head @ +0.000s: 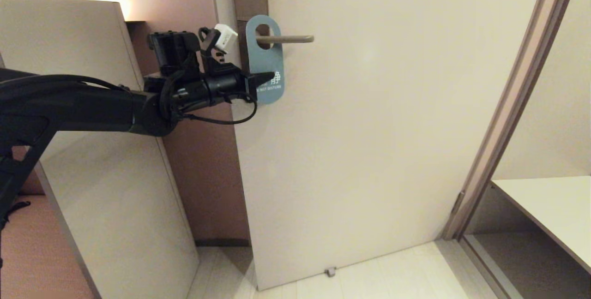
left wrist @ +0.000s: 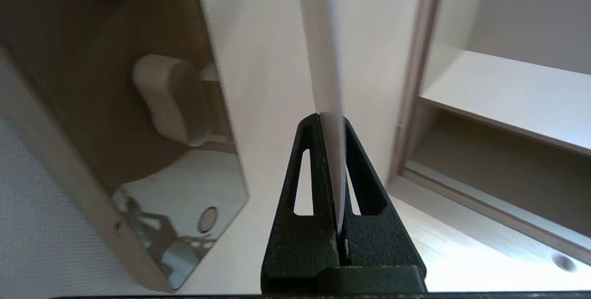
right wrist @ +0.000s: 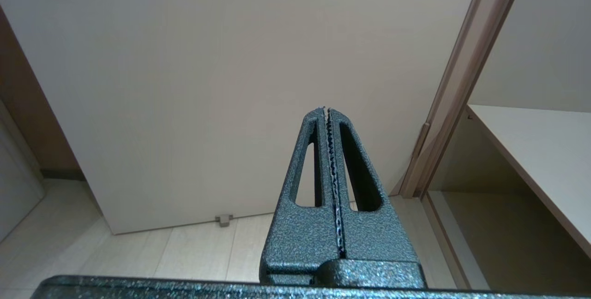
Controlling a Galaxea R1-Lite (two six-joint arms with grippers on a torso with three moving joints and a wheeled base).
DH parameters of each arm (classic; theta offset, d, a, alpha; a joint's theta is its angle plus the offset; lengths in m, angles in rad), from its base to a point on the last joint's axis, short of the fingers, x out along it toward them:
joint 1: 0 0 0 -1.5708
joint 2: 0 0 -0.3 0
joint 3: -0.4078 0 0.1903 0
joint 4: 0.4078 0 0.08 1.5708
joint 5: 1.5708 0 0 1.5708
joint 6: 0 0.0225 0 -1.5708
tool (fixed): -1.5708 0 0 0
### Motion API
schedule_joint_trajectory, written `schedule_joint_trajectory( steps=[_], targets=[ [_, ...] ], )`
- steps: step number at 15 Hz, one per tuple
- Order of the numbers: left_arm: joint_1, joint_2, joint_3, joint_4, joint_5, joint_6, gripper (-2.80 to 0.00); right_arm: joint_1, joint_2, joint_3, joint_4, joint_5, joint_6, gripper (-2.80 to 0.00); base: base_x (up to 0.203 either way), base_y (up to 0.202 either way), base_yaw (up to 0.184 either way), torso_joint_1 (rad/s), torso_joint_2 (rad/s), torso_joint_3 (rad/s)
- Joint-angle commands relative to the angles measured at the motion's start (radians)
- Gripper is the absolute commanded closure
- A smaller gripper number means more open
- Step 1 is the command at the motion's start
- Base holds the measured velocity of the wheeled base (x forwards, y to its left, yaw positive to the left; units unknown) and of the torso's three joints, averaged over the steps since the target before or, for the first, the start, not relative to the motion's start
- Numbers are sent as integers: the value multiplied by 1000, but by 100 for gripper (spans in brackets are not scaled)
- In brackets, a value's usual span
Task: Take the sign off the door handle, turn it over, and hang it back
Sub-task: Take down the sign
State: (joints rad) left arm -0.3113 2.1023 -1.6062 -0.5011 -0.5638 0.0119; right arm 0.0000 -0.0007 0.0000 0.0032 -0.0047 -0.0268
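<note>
A blue door sign (head: 267, 66) with white lettering hangs by its oval hole on the beige lever handle (head: 288, 38) of the pale door. My left gripper (head: 268, 76) reaches in from the left and is shut on the sign's lower part. In the left wrist view the sign (left wrist: 325, 59) shows edge-on, pinched between the black fingers (left wrist: 304, 170). My right gripper (right wrist: 326, 110) is shut and empty, held low and pointing at the door's lower part; it does not show in the head view.
The door (head: 392, 128) stands ajar, its free edge by a brown wall (head: 203, 165). A pale panel (head: 92, 151) stands at the left. The door frame (head: 512, 105) and a white shelf (head: 549, 206) are at the right. A door stop (head: 329, 272) sits on the floor.
</note>
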Motion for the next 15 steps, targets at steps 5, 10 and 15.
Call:
schedule_joint_trajectory(
  steps=[5,10,15],
  targets=[
    [-52,-4,0,0,123,4,0,0,1,0,0,0,-1,0,0,0,0,0,0,0],
    [-111,-10,0,6,208,17,0,0,1,0,0,0,-1,0,0,0,0,0,0,0],
    [-141,-16,-1,33,249,38,0,0,1,0,0,0,-1,0,0,0,0,0,0,0]
  ],
)
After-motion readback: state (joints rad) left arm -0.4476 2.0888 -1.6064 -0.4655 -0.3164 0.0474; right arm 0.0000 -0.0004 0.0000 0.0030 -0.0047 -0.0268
